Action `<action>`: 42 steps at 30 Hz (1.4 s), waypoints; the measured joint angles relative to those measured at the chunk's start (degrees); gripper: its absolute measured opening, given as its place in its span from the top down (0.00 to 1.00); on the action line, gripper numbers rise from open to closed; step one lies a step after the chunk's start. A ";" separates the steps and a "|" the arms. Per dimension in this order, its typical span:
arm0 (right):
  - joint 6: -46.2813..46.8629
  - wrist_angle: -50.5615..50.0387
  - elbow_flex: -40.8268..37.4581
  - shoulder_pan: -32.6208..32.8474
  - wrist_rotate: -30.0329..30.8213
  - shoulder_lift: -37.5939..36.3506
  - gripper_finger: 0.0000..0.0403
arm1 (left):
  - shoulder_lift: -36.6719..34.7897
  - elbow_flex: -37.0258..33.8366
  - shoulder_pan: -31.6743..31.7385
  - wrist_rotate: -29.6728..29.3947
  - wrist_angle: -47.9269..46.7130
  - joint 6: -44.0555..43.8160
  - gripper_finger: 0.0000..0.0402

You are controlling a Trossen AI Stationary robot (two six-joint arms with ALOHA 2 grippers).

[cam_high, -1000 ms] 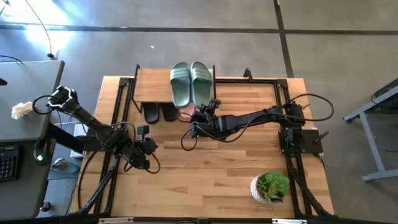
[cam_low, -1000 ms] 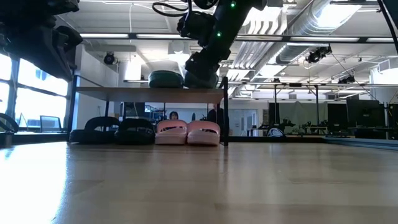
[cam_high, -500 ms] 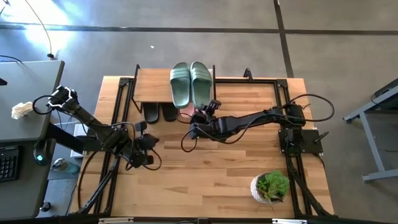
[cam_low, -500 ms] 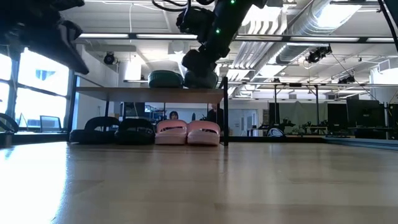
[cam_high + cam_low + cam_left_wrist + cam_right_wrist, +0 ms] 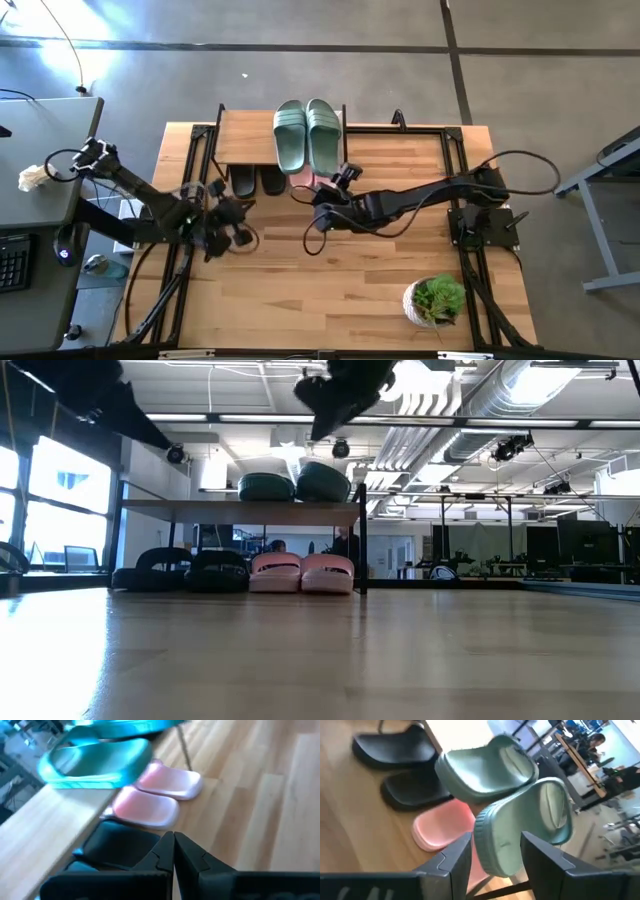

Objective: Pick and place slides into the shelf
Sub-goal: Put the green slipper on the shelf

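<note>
The shelf (image 5: 250, 140) is standing at the table's (image 5: 350, 290) far edge, and the green slides (image 5: 307, 133) are lying side by side on the right end of its plank, heels overhanging toward the arms. From above, only the heels of the black slides (image 5: 258, 181) are showing under the plank, and the pink slides (image 5: 303, 181) are barely peeking out beside them. The low view is filling that in: under the plank the black slides (image 5: 190, 571) are sitting on the left and the pink slides (image 5: 301, 573) on the right, all four in a row on the table, with the green slides (image 5: 296, 484) up top.

The right gripper (image 5: 327, 193) is hovering just in front of the shelf, near the green heels. Only its wrist view is revealing the fingers (image 5: 451, 860): they are partly open with nothing between them, and the green slides (image 5: 520, 815) are sitting just beyond, untouched.

The left gripper (image 5: 222, 209) is hanging over the table in front of the shelf's left half. Its wrist view is showing the fingers (image 5: 161, 855) pressed together, holding nothing, pointing toward the black slides (image 5: 120, 847) and pink slides (image 5: 157, 795).

A plant (image 5: 437, 300) is standing at the near right corner.
</note>
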 joint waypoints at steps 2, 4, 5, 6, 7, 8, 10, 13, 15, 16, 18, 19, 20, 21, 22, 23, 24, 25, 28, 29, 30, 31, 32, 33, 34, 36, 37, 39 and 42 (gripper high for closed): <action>0.00 0.27 0.00 0.33 -0.07 -2.11 0.61 | -3.03 0.62 3.47 2.60 0.07 3.53 1.00; -0.88 0.56 0.00 -0.26 0.05 -4.56 0.61 | -6.39 1.20 7.43 7.47 1.26 8.87 1.00; -1.37 0.61 0.00 -1.11 -0.27 -5.88 0.61 | -8.05 1.42 9.39 10.39 3.00 11.33 1.00; -2.23 0.83 0.00 -2.43 -1.19 -7.03 0.61 | -9.65 1.44 11.18 14.03 4.80 13.65 1.00; -3.32 1.71 0.00 -4.50 -3.30 -8.15 0.61 | -10.98 1.44 12.83 17.67 6.15 15.85 1.00; -4.44 2.35 0.04 -6.81 -6.73 -9.00 0.61 | -12.05 1.44 14.46 21.33 7.93 17.82 1.00; -6.66 3.91 0.07 -11.98 -13.99 -9.50 0.62 | -13.22 1.38 16.88 27.61 10.60 20.44 1.00; -9.63 3.93 0.07 -18.58 -18.97 -8.28 0.64 | -13.70 0.82 18.96 33.94 11.95 22.44 1.00; -12.26 3.11 0.06 -21.38 -19.78 -7.04 0.66 | -13.58 0.13 19.68 36.14 11.96 23.40 1.00; -13.19 3.08 0.02 -22.43 -20.75 -6.58 0.67 | -13.45 -0.25 19.88 36.81 11.73 23.65 1.00; -13.80 3.76 0.02 -23.83 -23.65 -5.96 0.70 | -13.24 -0.98 20.36 38.29 11.93 23.73 1.00; -14.20 3.78 0.02 -24.38 -25.00 -5.90 0.71 | -13.25 -1.34 20.47 38.98 11.80 23.96 1.00; -14.45 3.93 0.02 -24.77 -25.40 -5.72 0.73 | -13.25 -1.70 20.61 39.55 11.89 24.51 1.00; -14.68 4.13 0.02 -25.03 -25.35 -5.57 0.74 | -13.25 -2.04 20.77 40.07 11.94 25.04 1.00; -15.29 3.92 0.01 -25.33 -25.15 -5.41 0.75 | -13.25 -2.38 20.79 40.48 11.97 25.35 1.00; -16.29 3.71 0.00 -25.62 -25.27 -5.26 0.77 | -13.25 -2.73 20.75 40.76 11.99 25.50 1.00; -17.52 3.96 0.00 -25.84 -25.93 -5.02 0.78 | -13.27 -3.04 20.73 40.97 11.99 25.62 1.00; -18.21 4.19 0.00 -26.03 -26.77 -4.83 0.79 | -13.25 -3.33 20.73 41.19 12.12 25.63 1.00; -20.58 4.21 0.00 -26.32 -26.31 -3.93 0.80 | -13.25 -4.04 20.73 41.54 12.15 25.63 1.00; -21.08 4.50 0.00 -26.33 -26.04 -3.63 0.81 | -13.27 -4.26 20.73 41.54 12.14 25.63 1.00; -21.92 5.17 0.00 -26.48 -26.12 -3.46 0.80 | -13.27 -4.44 20.73 41.54 12.14 25.63 1.00; -22.82 5.55 0.00 -26.63 -26.14 -3.40 0.80 | -13.25 -4.59 20.73 41.54 12.14 25.62 1.00; -23.34 5.97 0.00 -26.67 -25.41 -3.34 0.80 | -13.25 -4.70 20.73 41.54 12.13 25.62 1.00; -23.69 7.31 0.00 -26.67 -23.71 -3.04 0.80 | -13.25 -4.72 20.73 41.54 12.09 25.62 1.00; -24.22 8.22 0.00 -26.67 -22.50 -2.84 0.80 | -13.25 -4.72 20.73 41.54 12.10 25.60 1.00; -26.10 8.65 0.00 -26.64 -21.16 -2.71 0.80 | -13.25 -4.72 20.73 41.54 12.14 25.60 1.00; -26.82 9.08 0.00 -26.66 -21.51 -2.71 0.80 | -13.25 -4.72 20.71 41.54 12.13 25.60 1.00; -27.27 9.38 0.00 -26.71 -22.14 -2.65 0.80 | -13.25 -4.72 20.73 41.54 12.14 25.60 1.00; -27.34 8.93 0.00 -27.12 -21.13 -2.47 0.80 | -13.25 -4.72 20.73 41.54 12.13 25.60 1.00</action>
